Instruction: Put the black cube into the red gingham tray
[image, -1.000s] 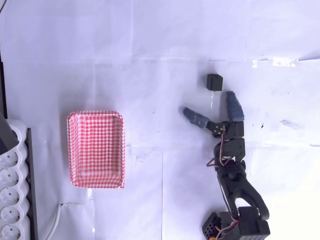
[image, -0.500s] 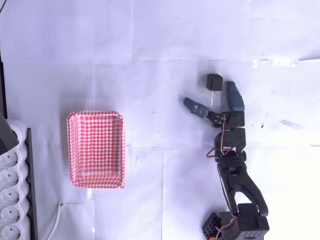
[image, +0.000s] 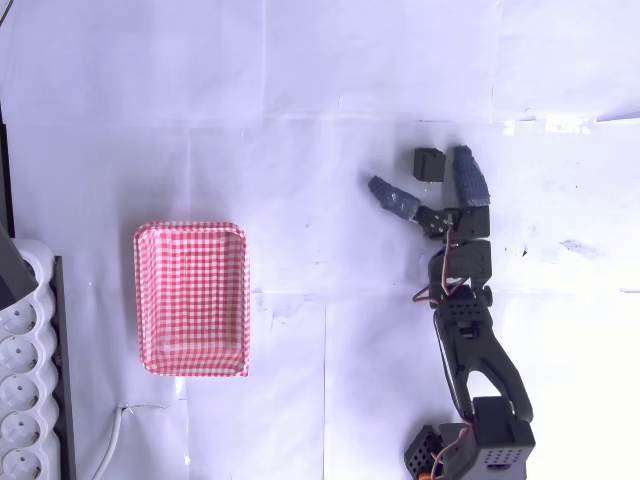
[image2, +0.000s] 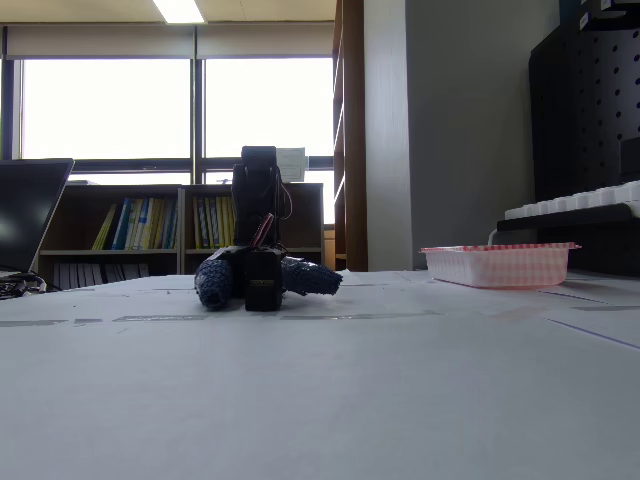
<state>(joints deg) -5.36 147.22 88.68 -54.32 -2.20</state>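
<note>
Worktop (image: 300, 80): a white, paper-covered surface carrying everything; in the overhead view the arm sits at lower right and the tray at mid left.

Arm (image: 470, 330): a black arm reaching up the overhead picture from its base at the bottom edge. Over the last second it has stretched further up toward the cube.

Red gingham tray (image: 191, 298): lies flat, with nothing inside it, well apart from the cube and arm, unmoved across the three overhead pictures. In the fixed view (image2: 497, 264) it sits at right, beyond the arm.

Power strip (image: 22, 380): white, at the left edge just beside the tray; no part in the task.

Pincer (image: 428, 181): spread wide, its two blue-wrapped fingers forming a V. A second ago both tips lay below the cube; now the right finger (image: 468, 180) lies alongside the cube's right face and the left finger (image: 394, 197) stands off to its lower left. In the fixed view the pincer (image2: 265, 281) rests low at the worktop.

Black cube (image: 430, 164): on the worktop between the fingers, close against the right one; whether they touch cannot be told. It has not shifted. In the fixed view it stands before the pincer (image2: 263, 282).

Meaning: the approach looks about finished; the cube is bracketed but not gripped. Closing, lifting and carrying across to the tray all remain.
</note>
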